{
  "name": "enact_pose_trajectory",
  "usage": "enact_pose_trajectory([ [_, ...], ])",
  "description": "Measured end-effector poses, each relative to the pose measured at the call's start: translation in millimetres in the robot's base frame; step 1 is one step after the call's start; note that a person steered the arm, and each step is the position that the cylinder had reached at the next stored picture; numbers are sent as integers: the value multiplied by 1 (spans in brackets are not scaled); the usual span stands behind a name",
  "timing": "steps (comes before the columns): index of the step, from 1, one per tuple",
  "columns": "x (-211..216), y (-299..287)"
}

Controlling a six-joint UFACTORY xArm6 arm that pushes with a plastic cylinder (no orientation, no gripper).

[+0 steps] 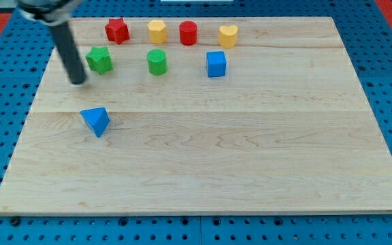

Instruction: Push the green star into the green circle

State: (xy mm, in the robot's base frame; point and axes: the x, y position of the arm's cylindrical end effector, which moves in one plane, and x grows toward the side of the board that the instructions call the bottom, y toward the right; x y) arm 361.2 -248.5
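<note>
The green star (pixel 100 60) lies on the wooden board near the view's upper left. The green circle (pixel 156 61) is a short green cylinder to the star's right, a clear gap between them. My tip (pixel 79 80) is the lower end of the dark rod that comes down from the view's top left. It sits just left of and slightly below the green star, close to it; I cannot tell whether it touches.
A red star (pixel 117 30), yellow hexagon (pixel 157 30), red cylinder (pixel 188 33) and yellow heart (pixel 228 35) form a row along the board's top. A blue cube (pixel 216 64) lies right of the green circle. A blue triangle (pixel 96 120) lies below my tip.
</note>
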Motion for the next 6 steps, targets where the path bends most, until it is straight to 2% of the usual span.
enact_pose_trajectory([
  [1, -36, -34],
  [2, -38, 33],
  [3, -36, 147],
  [4, -29, 104],
  [5, -65, 36],
  [6, -118, 3],
])
